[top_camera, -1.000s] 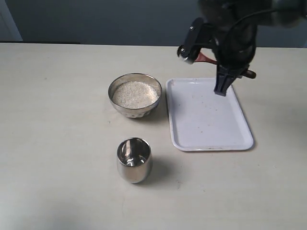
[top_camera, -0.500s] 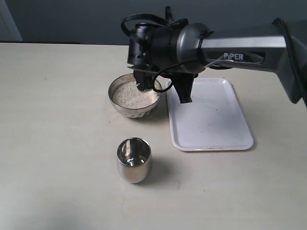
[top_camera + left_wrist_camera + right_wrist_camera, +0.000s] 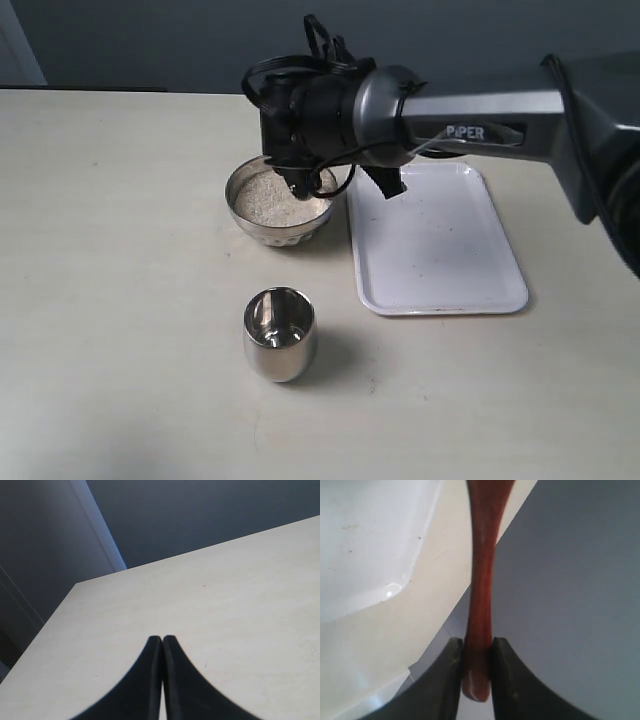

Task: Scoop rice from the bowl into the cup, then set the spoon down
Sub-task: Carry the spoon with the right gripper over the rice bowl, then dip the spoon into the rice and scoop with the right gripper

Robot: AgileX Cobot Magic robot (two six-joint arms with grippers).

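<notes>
The silver bowl (image 3: 268,232) holds a pale mass of rice (image 3: 262,202) at the table's middle. My right arm reaches across and hangs over the bowl's far rim. My right gripper (image 3: 476,641) is shut on the reddish-brown spoon (image 3: 482,580) near the end of its handle. In the exterior view its fingers (image 3: 386,186) are hidden behind the arm, and the spoon is still up in the air, not in the rice. The steel cup (image 3: 280,333) stands upright nearer the front. My left gripper (image 3: 162,638) is shut with nothing in it, above bare table.
A white tray (image 3: 440,250) lies right of the bowl, its corner also in the right wrist view (image 3: 365,540). The right arm's long grey link (image 3: 480,105) spans above the tray's far end. The left arm is out of the exterior view.
The right arm swung left with the spoon, from above the tray's far edge to over the bowl, then sank a little further over the rice. Bowl, cup and tray stayed put.
</notes>
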